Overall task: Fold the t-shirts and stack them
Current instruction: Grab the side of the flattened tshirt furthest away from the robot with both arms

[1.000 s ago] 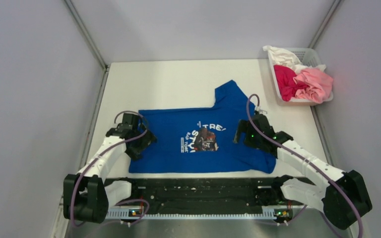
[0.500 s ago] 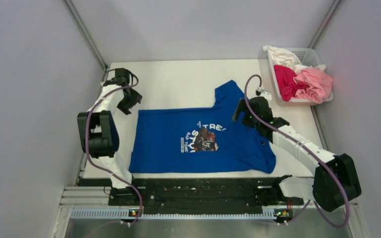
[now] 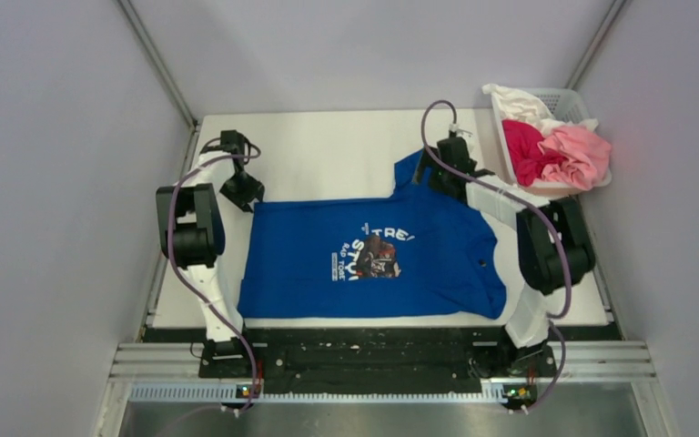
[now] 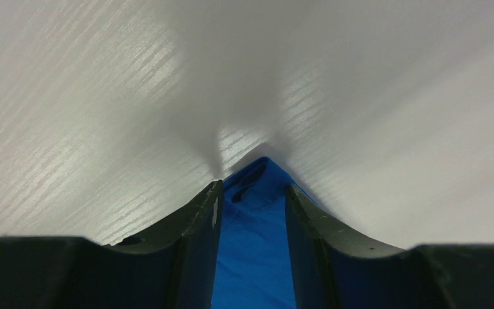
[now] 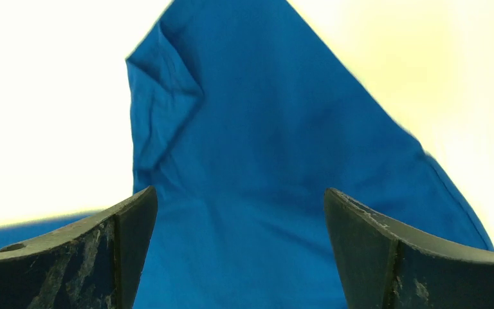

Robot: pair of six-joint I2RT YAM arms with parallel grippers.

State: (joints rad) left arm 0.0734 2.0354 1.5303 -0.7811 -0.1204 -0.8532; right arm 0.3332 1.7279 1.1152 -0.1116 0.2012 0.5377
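Observation:
A royal blue t-shirt (image 3: 373,255) lies spread flat on the table, its print and white lettering facing up. My left gripper (image 3: 241,193) is down at the shirt's far left corner. In the left wrist view the blue corner (image 4: 254,257) lies flat between the half-closed fingers of the left gripper (image 4: 252,187), with a gap still showing. My right gripper (image 3: 439,168) is over the far right sleeve. In the right wrist view it (image 5: 239,191) stands wide open above the blue sleeve (image 5: 244,129). Magenta (image 3: 523,150), pale pink (image 3: 578,150) and white (image 3: 514,100) t-shirts are bunched up in the basket.
A white lattice basket (image 3: 572,98) sits at the table's far right corner, close to the right arm. Grey walls close in the table on the left, right and back. A black rail (image 3: 364,350) with the arm bases runs along the near edge.
Both arms have reached from the shirt's near side to its far edge. The left jaws have narrowed around the shirt's corner. The right jaws have stayed wide open.

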